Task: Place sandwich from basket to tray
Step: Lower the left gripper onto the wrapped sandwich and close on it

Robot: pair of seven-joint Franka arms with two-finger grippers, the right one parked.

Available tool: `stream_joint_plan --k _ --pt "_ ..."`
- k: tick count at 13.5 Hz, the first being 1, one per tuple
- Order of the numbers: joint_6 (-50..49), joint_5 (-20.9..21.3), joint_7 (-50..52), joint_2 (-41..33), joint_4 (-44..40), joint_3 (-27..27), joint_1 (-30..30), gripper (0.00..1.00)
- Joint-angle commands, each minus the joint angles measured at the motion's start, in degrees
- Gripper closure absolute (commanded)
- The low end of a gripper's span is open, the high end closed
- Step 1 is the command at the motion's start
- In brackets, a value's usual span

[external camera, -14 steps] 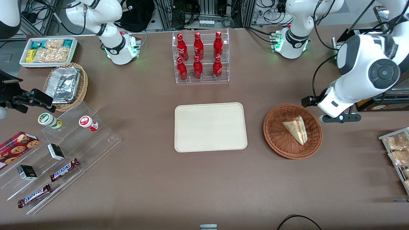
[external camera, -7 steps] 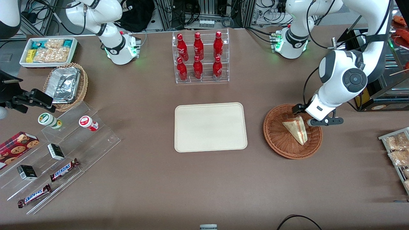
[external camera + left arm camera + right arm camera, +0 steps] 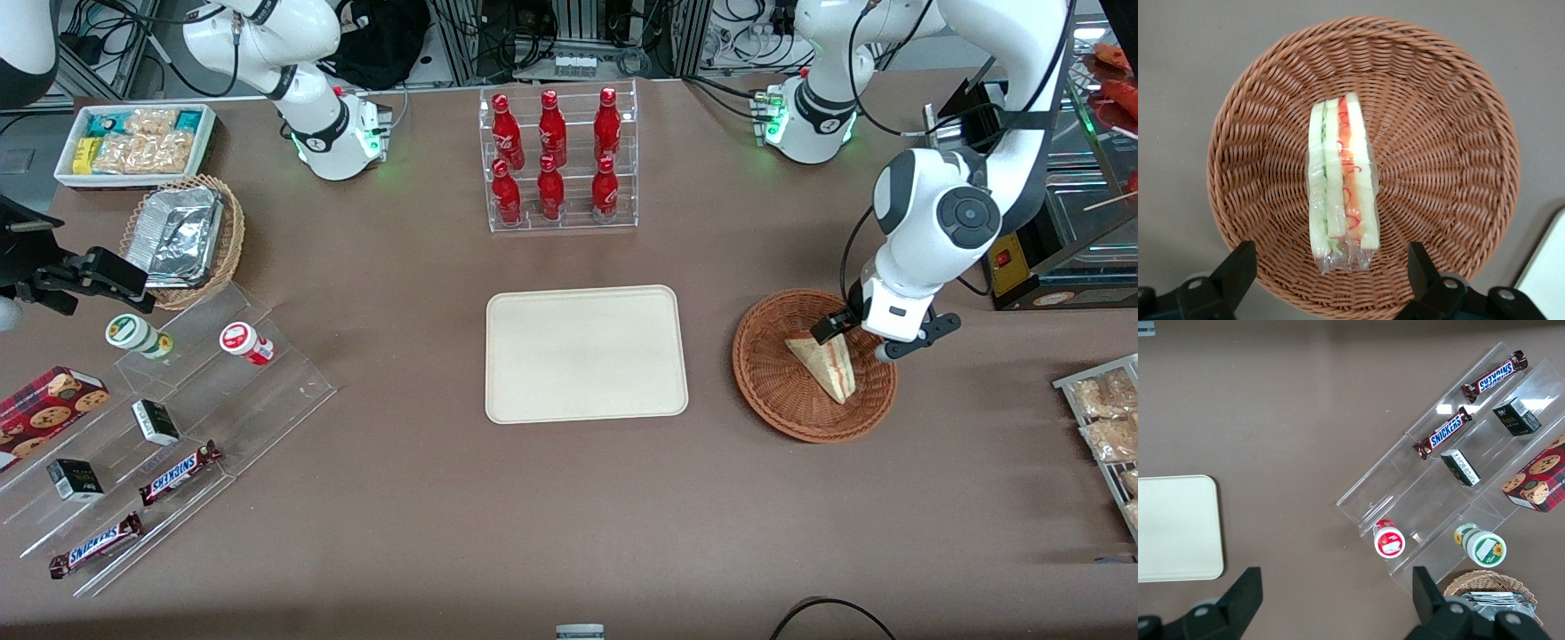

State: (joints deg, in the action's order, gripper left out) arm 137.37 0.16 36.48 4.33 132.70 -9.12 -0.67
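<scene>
Sandwich (image 3: 825, 365) lies in the middle of the round brown basket (image 3: 773, 391), with its red and green stripes showing in the left wrist view (image 3: 1341, 180). It is in a clear wrap. The end effector (image 3: 855, 338) hangs high over the basket, above the wide end of the sandwich. Its two fingers (image 3: 1238, 270) are spread wide apart, one on each side of the sandwich, and they hold nothing. The cream tray (image 3: 586, 353) sits flat on the brown bench (image 3: 551, 516), beside the basket and a little apart from it, toward the parked arm's end. Nothing sits on the bench between the basket and the tray. A clear rack of red bottles (image 3: 556, 160) stands farther from the front camera than the tray. Candy bars (image 3: 180, 472) on clear steps lie toward the parked arm's end of the bench.
</scene>
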Motion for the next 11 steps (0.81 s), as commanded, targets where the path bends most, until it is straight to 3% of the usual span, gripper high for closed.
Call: stream_joint_plan --k 1,10,11 --pt "2.5 -0.3 7.5 0.9 0.5 -0.4 -0.1 0.0" --pt "7.5 -0.3 11.4 7.1 0.2 -0.4 0.0 0.0" --pt "7.4 -0.3 11.4 7.2 0.2 -0.4 0.0 0.08"
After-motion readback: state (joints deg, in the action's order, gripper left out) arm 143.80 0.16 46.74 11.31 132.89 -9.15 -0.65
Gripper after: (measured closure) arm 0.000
